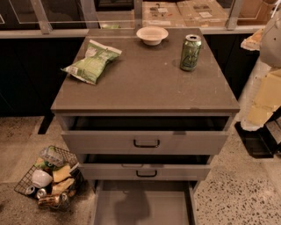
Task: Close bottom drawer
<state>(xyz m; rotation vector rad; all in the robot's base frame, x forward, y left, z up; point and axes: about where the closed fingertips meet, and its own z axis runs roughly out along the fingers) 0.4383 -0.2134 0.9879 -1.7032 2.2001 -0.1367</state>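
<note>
Grey laminate covers the worktop (145, 83) of a three-drawer cabinet, which we view from the front and above. On it lie a green crisp bag (91, 61) at the left, a pale bowl (152, 35) at the back centre, and an upright green can (190, 52) at the back right, all well apart from one another.

The top drawer (145, 141) stands partly open, and the middle drawer (145, 171) stands slightly open. Each shows a small black bar handle. Below them the bottom drawer (142, 204) is pulled far out towards us. We see its plain grey floor and side walls, while its front lies beyond the lower edge of the view.

A wire basket (26, 184) of cans, wrappers and a white cup sits on the floor near the left wall of that drawer, not touching it.

At the right edge we take the cream-coloured segments beside the cabinet's right flank for the gripper (260, 112). It is higher than the top drawer and apart from every drawer. We cannot tell its state, and we see nothing held in it.

Speckled terrazzo floor (237, 193) surrounds the cabinet. Behind it run dark panels, a metal-framed rail and cardboard boxes (175, 13).
</note>
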